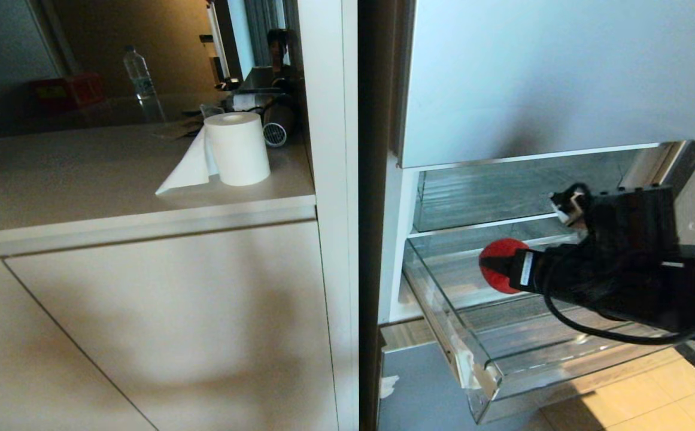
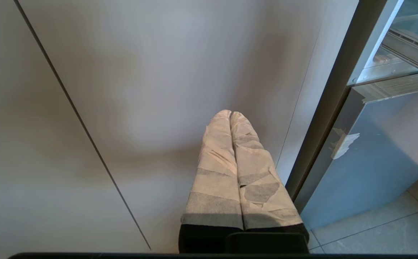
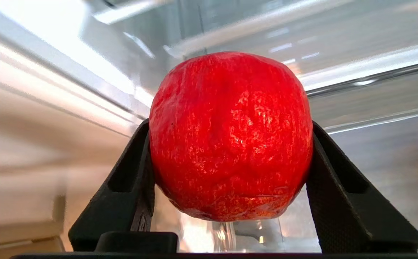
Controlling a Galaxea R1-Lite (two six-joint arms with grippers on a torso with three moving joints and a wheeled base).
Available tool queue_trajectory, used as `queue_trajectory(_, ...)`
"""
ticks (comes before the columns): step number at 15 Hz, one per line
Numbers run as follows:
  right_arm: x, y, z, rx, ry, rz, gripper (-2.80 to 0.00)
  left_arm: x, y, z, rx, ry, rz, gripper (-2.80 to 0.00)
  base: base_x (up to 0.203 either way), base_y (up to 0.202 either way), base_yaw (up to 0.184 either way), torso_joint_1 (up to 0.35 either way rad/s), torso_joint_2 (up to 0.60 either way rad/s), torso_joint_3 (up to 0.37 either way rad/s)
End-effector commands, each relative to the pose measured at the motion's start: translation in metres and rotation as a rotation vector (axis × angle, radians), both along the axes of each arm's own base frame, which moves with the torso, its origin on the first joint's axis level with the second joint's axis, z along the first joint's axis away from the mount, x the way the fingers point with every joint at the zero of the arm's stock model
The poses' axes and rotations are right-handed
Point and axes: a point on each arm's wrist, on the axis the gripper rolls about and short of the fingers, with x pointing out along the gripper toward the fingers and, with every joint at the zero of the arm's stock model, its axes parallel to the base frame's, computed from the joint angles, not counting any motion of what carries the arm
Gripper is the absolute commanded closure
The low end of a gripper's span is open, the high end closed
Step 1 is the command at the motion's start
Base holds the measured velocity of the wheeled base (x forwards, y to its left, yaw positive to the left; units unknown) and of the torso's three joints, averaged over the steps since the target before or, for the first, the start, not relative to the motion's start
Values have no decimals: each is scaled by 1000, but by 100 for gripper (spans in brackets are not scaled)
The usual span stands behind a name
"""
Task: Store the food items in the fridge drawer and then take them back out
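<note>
- Left gripper (image 2: 232, 118) is idling by the cabinet front, taped fingers pressed together, holding nothing.
- Paper roll (image 1: 236, 148) is sitting on the counter, well left of the work.
- Right gripper (image 1: 506, 269) is clamping the red fruit (image 1: 498, 263) from both sides, above the pulled-out fridge drawer (image 1: 491, 371).
- Stage uncertain: storing or retrieving. Drawer looks empty.
- Upper drawer (image 1: 479, 197) is pushed in, set back; space above the pulled-out one is open.

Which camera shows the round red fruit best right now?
The right wrist view: the round red fruit fills the frame, clamped in the right tool. The head view shows it small and partly hidden by that tool. The left wrist view misses it.
</note>
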Motion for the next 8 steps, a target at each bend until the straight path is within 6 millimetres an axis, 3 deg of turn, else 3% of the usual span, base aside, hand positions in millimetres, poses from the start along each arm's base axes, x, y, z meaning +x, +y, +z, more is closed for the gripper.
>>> queue_trajectory(1, -52, -20, 41, 63, -156, -1, 0, 0, 0, 0, 0, 0, 1, 0, 0, 0, 0, 0, 0, 0)
queue_trajectory(4, -103, -41, 59, 90, -271, -47, 0, 0, 0, 0, 0, 0, 1, 0, 0, 0, 0, 0, 0, 0)
queue_trajectory(8, -175, -71, 47, 110, -393, -133, 0, 0, 0, 0, 0, 0, 1, 0, 0, 0, 0, 0, 0, 0)
